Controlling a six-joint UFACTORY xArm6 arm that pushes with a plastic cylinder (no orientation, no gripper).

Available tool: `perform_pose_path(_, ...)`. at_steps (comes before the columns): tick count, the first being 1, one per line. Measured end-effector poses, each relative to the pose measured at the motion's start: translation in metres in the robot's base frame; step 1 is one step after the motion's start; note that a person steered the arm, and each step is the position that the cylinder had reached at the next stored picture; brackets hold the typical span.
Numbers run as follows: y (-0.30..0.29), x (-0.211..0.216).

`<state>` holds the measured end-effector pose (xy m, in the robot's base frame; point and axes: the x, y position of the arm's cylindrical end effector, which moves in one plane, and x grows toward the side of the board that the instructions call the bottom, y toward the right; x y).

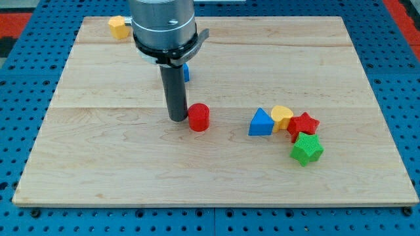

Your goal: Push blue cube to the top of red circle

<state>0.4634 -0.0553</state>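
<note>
One blue cube [186, 71] mostly hidden behind the rod, above my tip [178, 118], beside red circle [199, 117]; no claw.

My tip [178, 118] sits just left of the red cylinder block [199, 117], nearly touching, so no gap there. The blue cube block [186, 71] is mostly hidden behind the rod, above the cylinder. Open wooden board [98, 151] across the view's left and bottom. View's right is cluttered: blue triangular block [260, 122], yellow heart-like block [283, 116], red star block [304, 124], green star block [306, 149], packed together. Yellow block [118, 27] sits at top-left corner, well apart.
</note>
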Motion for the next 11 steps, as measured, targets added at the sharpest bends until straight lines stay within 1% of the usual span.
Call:
perform_pose_path(1, 0.038, 0.008)
perform_pose_path(2, 0.100, 0.024)
perform_pose_path(3, 0.095, 0.034)
perform_pose_path(4, 0.019, 0.027)
perform_pose_path(5, -0.042, -0.008)
perform_pose_path(6, -0.086, -0.063)
perform_pose_path(7, -0.109, -0.113)
perform_pose_path(8, -0.017, -0.120)
perform_pose_path(9, 0.064, -0.115)
perform_pose_path(11, 0.157, -0.044)
